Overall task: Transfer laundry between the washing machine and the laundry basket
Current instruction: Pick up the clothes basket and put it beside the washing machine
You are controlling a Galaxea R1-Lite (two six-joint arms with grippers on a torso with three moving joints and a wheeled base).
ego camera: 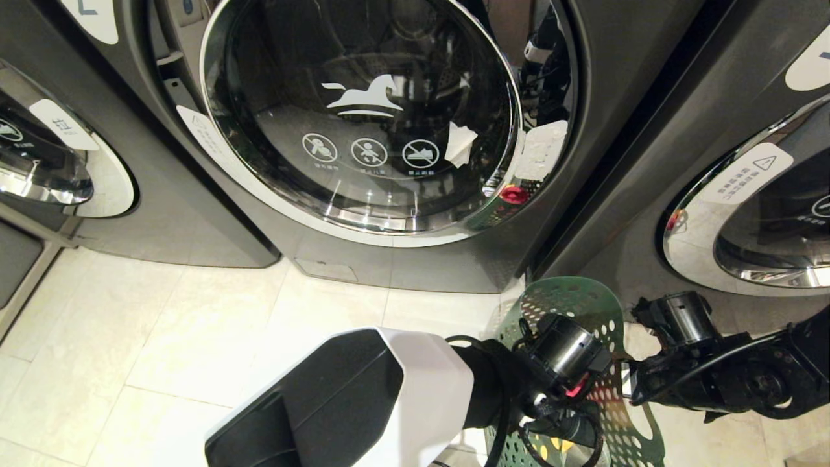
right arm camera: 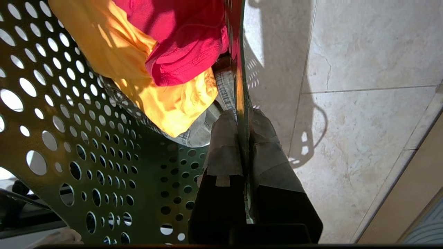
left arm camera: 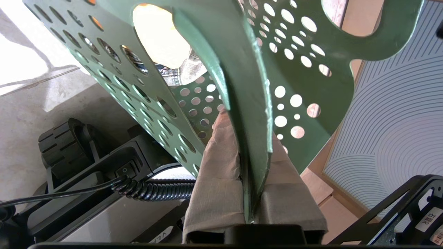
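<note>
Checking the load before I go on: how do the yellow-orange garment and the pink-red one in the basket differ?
In the right wrist view, the pink-red garment lies on top, while the yellow-orange garment lies under it. The yellow-orange one shows more cloth and spreads along the holed wall of the laundry basket; the pink-red one is bunched by the wall that the right gripper pinches. Both are soft, crumpled, inside the basket.

Matt, tape-wrapped jaws pinch the smooth dark green plastic laundry basket (right arm camera: 104,162), soft yellow-orange and pink-red cloth laundry (right arm camera: 166,69) lies beyond the right jaws, and the washing machine (ego camera: 402,259) shows glossy glass rimmed in polished chrome.
</note>
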